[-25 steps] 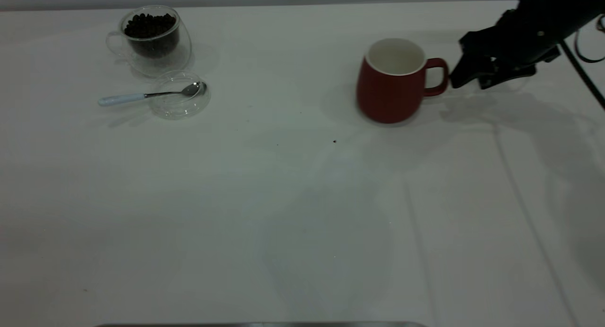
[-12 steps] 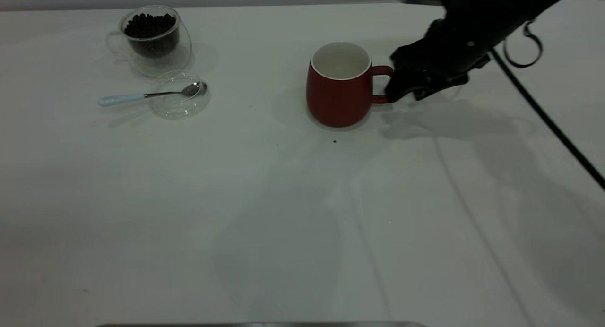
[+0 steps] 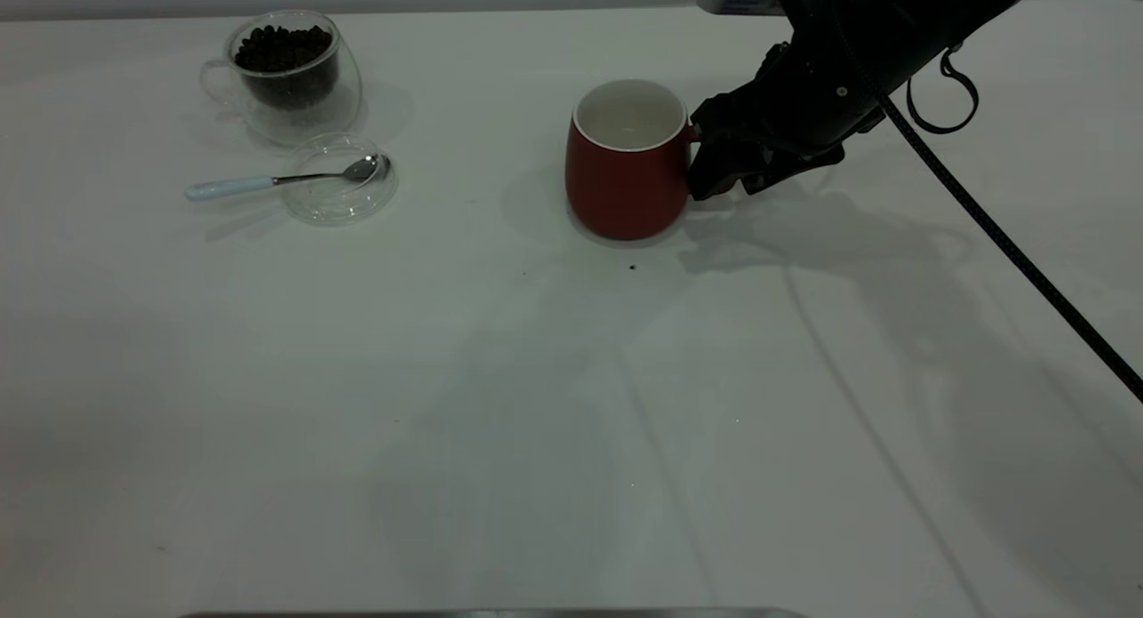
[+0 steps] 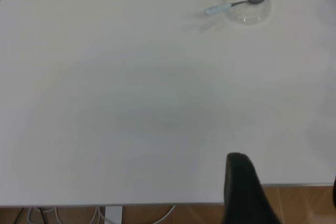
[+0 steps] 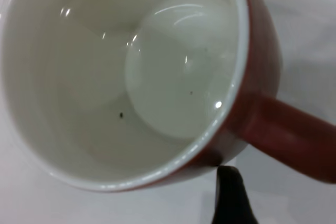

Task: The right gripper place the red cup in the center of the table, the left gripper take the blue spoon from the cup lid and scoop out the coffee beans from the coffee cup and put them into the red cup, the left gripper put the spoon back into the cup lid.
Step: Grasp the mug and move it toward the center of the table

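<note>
No legible text, label, brand, number or sign on any object in view.

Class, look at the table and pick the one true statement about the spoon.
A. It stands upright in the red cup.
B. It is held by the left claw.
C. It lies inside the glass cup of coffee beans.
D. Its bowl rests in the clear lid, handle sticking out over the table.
D. The spoon lies with its bowl in the clear lid, its pale handle reaching out over the table, beside the glass cup of beans.
</note>
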